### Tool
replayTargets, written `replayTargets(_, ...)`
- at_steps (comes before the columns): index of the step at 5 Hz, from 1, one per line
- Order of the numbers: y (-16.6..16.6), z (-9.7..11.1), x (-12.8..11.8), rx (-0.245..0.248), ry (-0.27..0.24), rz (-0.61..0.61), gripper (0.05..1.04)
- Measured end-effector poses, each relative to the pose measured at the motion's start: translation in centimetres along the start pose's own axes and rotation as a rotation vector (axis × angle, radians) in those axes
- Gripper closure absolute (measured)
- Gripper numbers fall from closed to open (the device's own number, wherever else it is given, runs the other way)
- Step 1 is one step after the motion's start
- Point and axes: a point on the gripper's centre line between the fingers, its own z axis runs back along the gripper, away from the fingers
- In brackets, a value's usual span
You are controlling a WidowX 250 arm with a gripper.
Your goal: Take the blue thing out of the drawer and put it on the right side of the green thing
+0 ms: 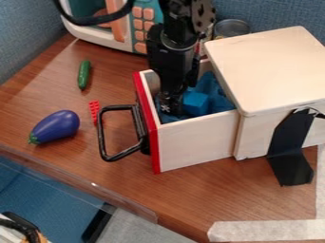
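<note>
Occupying drawer (196, 146), blue block (195, 103), end effector (171, 105)

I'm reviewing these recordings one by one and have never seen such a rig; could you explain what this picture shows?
A fixed camera looks down at a slant on a brown wooden table. The black machine is a robot arm; its black gripper hangs inside the open pale wooden drawer with a red front, beside a small blue block. Whether it grips the block, I can't tell. Outside the drawer lie a green toy cucumber, a purple toy eggplant and a small red studded brick.
</note>
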Motion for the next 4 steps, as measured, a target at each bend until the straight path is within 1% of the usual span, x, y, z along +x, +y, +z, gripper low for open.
replayTargets(1, -0.3, -0.6, -0.1, 0.009, -0.013, 0.011, 0.133)
replayTargets(2, -0.9, -0.5, -0.2, 0.000, -0.011, 0.056, 0.419)
replayTargets(3, -0.9, -0.4, -0.4, 0.006, 0.003, 0.067, 0.724)
replayTargets(4, -1.2, 0.8, -0.3, -0.010, 0.032, 0.079, 0.854)
